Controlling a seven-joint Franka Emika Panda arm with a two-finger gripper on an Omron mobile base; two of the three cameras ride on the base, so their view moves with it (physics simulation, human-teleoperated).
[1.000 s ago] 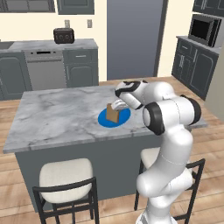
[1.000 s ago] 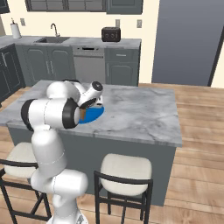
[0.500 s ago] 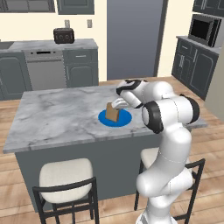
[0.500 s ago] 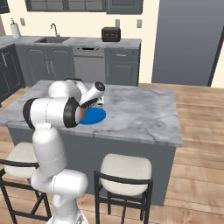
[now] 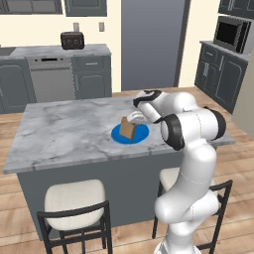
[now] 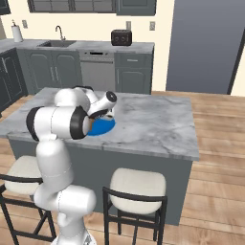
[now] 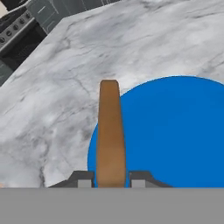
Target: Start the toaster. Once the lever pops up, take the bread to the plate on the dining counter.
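The tan-brown bread (image 7: 109, 131) is held edge-on in my gripper (image 7: 110, 180), which is shut on it. It stands upright over the left part of the blue plate (image 7: 175, 131). From the left base view the bread (image 5: 127, 128) hangs at the plate (image 5: 139, 134) on the dining counter (image 5: 64, 134), with my gripper (image 5: 132, 119) just above it. I cannot tell whether the slice touches the plate. The toaster (image 5: 72, 40) sits far back on the rear counter, and its lever is too small to make out.
Two stools (image 5: 74, 201) stand at the island's near side. The plate (image 6: 103, 127) lies toward the island's near edge, with bare marble (image 6: 153, 124) to its right. A microwave (image 5: 230, 33) sits on the cabinets at far right, and a dishwasher (image 5: 52, 79) is below the toaster.
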